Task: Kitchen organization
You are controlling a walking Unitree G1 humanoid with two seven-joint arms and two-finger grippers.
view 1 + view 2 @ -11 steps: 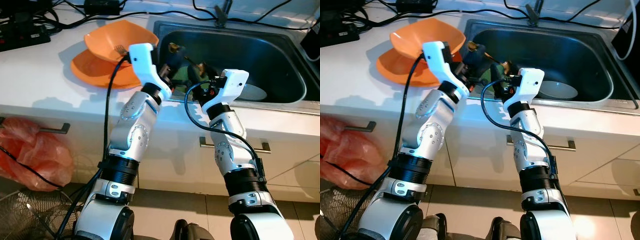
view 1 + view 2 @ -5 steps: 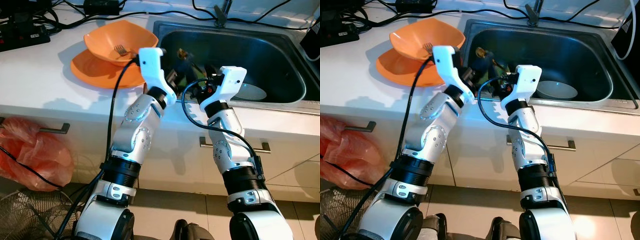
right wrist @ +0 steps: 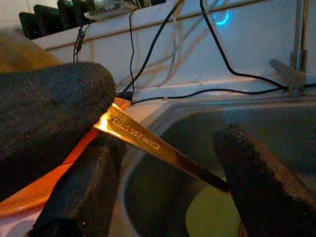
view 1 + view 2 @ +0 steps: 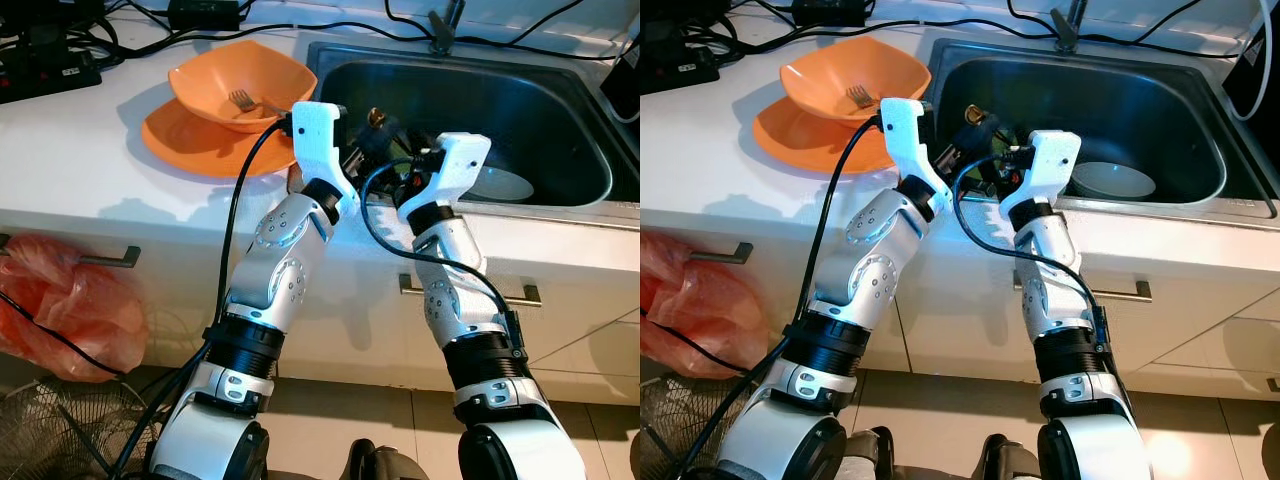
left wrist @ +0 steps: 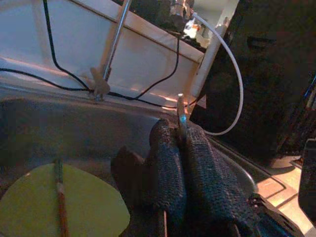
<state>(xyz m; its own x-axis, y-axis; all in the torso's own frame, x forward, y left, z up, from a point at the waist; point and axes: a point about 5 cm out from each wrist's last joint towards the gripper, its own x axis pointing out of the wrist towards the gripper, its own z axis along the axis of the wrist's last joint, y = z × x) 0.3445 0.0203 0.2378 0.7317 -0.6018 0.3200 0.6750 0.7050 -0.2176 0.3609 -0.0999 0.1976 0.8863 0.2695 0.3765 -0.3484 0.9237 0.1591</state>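
Head views: both arms reach over the front edge of the steel sink (image 4: 590, 190). Left gripper (image 4: 975, 130) sits at the sink's near left corner, fingers pressed together on a slim gold utensil (image 4: 377, 118) whose tip pokes up just past them. Right gripper (image 4: 405, 172) is just beside it, close enough that the two crowd together. On the white counter (image 4: 90, 130), to the left of the sink, an orange bowl (image 4: 215, 85) rests on an orange plate (image 4: 190, 145); a fork (image 4: 238, 98) lies in the bowl. A pale plate (image 4: 1115, 180) lies on the sink floor.

Left wrist view: the two black fingers (image 5: 170, 173) are clamped tight, a thin metal end sticking out between their tips. Below them in the basin lies a yellow-green plate (image 5: 64, 207) with a chopstick-like stick (image 5: 59, 195) across it.

Right wrist view: fingers (image 3: 252, 168) spread wide. The gold utensil's engraved handle runs across the gap between them; contact with either pad cannot be made out. The left gripper's black finger pinches its upper end.
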